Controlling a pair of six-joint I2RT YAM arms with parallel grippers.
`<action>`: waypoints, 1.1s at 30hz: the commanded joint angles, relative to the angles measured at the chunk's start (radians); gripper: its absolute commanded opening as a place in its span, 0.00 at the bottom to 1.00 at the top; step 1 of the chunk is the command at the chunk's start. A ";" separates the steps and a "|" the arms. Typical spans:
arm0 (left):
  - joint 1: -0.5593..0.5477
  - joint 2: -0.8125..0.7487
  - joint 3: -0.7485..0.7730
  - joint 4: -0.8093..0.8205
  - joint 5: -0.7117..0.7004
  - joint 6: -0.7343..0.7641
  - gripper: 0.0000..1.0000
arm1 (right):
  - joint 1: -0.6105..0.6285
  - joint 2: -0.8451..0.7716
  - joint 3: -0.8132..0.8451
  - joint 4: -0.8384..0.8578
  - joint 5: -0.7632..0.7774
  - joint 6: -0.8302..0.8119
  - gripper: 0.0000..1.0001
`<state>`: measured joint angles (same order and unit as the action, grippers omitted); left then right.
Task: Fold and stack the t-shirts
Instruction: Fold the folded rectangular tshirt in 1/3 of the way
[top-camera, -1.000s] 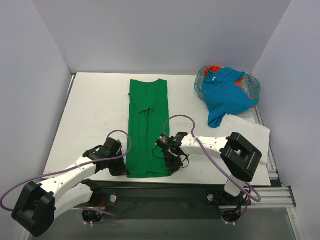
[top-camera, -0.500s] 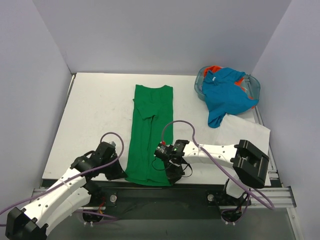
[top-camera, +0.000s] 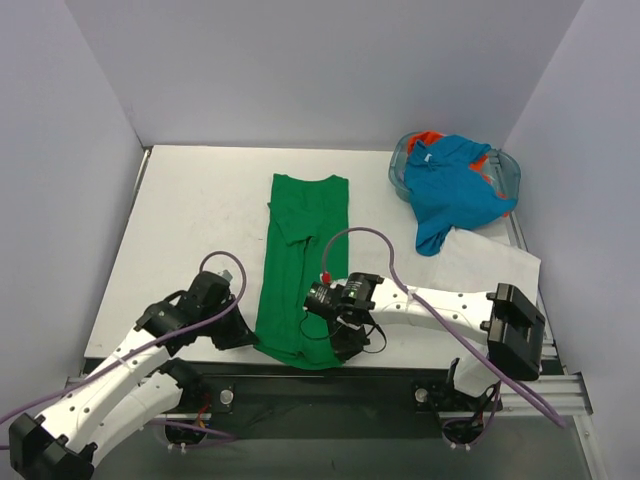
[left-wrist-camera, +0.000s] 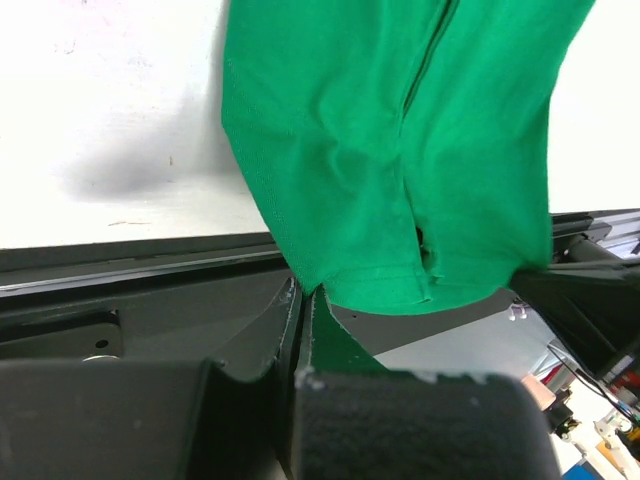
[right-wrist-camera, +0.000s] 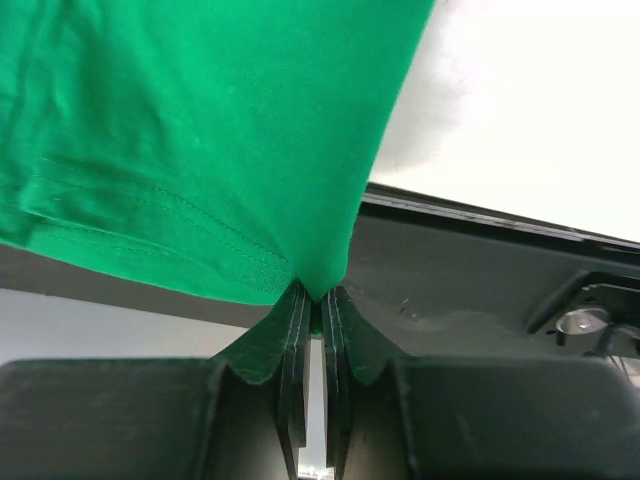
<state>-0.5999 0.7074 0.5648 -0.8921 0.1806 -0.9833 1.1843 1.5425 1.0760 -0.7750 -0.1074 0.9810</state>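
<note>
- The left pincer (top-camera: 240, 337) is clenched on the near left corner of the green t-shirt (top-camera: 300, 270). In the left wrist view its fingers (left-wrist-camera: 283, 315) meet with green cloth caught at the tips.
- The right pincer (top-camera: 341, 346) grips the near right corner of the same hem. In the right wrist view its fingers (right-wrist-camera: 292, 320) are pressed together on a pinch of the fabric.
- Between the two pincers, the shirt's near hem sags past the near edge of the worktop (top-camera: 190, 220), over the dark frame rail.
- The green t-shirt lies as a long narrow strip running away from the arms along the middle of the worktop, its collar end farthest off.
- A white sheet (top-camera: 490, 265) lies at the right side, near the right arm.
- At the far right corner sits a translucent bin (top-camera: 398, 172). The turquoise t-shirt (top-camera: 450, 190) is heaped in it, spilling over its near rim onto the white sheet.
- A sliver of the orange-red t-shirt (top-camera: 430, 138) shows behind the turquoise one.
</note>
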 joint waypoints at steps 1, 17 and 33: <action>-0.003 0.041 0.058 0.051 -0.012 0.015 0.00 | -0.012 -0.015 0.077 -0.135 0.133 0.025 0.00; 0.031 0.312 0.205 0.203 -0.024 0.129 0.00 | -0.164 0.082 0.226 -0.181 0.216 -0.105 0.00; 0.210 0.584 0.326 0.386 0.079 0.232 0.00 | -0.337 0.249 0.418 -0.188 0.213 -0.275 0.00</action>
<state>-0.4156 1.2591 0.8146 -0.5968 0.2298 -0.7948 0.8745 1.7660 1.4342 -0.9016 0.0723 0.7555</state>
